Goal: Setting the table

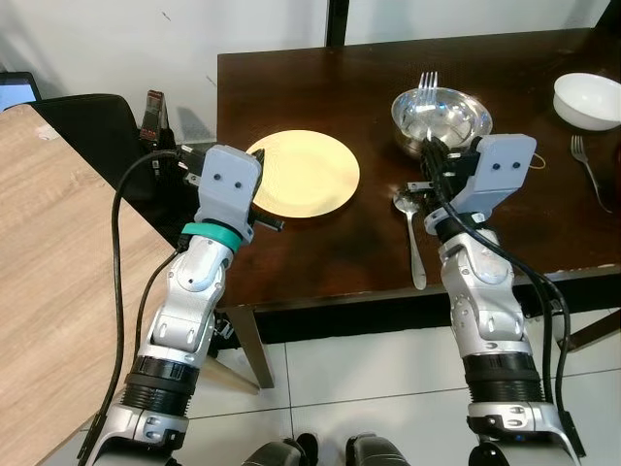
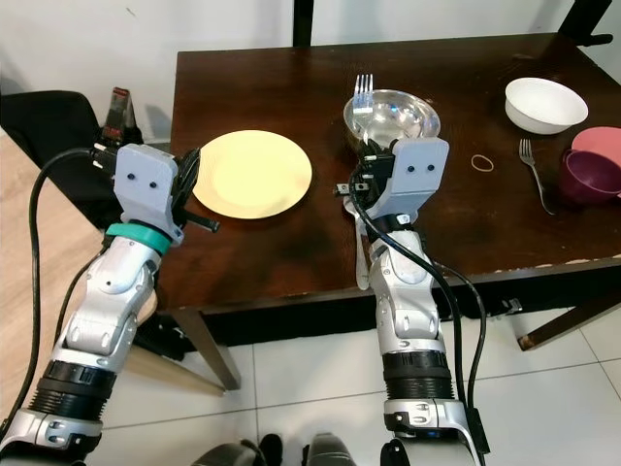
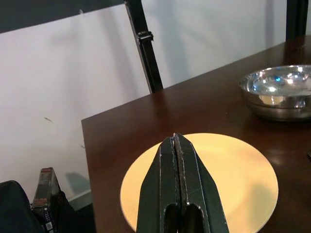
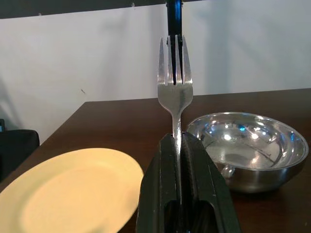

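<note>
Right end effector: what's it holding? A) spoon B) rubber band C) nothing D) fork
D: in the right wrist view the right end effector is shut on a fork by its handle, tines pointing away beside the steel bowl; the spoon lies on the table.

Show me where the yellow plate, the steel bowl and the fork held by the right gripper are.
yellow plate [image 1: 306,175], left eye view, on its flat centre.
steel bowl [image 4: 252,145], right wrist view, on its inner wall.
fork [image 4: 174,94], right wrist view, on the base of its tines.
</note>
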`<state>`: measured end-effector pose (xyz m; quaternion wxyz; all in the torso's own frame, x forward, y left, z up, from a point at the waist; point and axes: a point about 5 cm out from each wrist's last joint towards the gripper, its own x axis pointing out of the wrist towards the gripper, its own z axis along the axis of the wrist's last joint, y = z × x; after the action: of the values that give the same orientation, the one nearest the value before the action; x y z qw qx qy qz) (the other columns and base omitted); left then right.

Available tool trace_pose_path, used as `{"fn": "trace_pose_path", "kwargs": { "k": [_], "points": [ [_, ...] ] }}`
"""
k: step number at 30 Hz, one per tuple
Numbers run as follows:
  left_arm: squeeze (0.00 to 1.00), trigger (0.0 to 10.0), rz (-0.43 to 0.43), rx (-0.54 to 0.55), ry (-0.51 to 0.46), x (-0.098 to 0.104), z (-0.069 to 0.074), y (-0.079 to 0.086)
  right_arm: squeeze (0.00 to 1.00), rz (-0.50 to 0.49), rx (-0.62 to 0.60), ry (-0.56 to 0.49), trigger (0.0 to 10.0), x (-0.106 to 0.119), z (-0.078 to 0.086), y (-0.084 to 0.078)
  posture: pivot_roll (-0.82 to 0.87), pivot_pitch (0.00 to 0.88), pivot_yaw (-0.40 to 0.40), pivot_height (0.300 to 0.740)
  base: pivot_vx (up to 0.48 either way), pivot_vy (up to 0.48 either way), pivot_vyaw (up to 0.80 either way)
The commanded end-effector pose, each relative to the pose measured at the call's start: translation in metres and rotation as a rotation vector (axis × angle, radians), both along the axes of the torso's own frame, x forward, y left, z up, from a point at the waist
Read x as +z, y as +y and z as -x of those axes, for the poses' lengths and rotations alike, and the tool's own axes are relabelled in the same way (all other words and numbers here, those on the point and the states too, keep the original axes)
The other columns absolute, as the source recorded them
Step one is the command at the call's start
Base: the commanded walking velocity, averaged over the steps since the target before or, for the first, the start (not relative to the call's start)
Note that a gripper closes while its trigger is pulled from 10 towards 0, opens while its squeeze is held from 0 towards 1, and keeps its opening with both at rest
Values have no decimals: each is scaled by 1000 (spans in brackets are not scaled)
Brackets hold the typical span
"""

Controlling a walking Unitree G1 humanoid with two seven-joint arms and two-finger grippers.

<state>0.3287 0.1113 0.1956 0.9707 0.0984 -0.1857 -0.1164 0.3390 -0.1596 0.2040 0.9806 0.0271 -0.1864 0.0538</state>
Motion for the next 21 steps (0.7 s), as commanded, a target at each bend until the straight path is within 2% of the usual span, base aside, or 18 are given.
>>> {"fn": "trace_pose_path", "kwargs": {
  "k": [1,7,11,21],
  "points": [
    [0,10000,-12,-3,13,-2,-1,-2,0,-13,-7,9,10000,-4,1,-2,-100,63,83,740,319,-356,0],
    [0,10000,-1,-7,15,-1,-1,-2,0,-11,-8,9,10000,-4,2,-2,-99,65,84,740,326,-324,0],
    [0,10000,31,-4,11,0,-1,-1,0,-10,-5,10,10000,-4,2,-2,-99,65,84,740,0,0,0],
    [0,10000,29,-9,10,0,-1,-1,0,-8,-3,9,10000,-4,2,-2,-100,67,83,740,0,0,0]
  ]
}}
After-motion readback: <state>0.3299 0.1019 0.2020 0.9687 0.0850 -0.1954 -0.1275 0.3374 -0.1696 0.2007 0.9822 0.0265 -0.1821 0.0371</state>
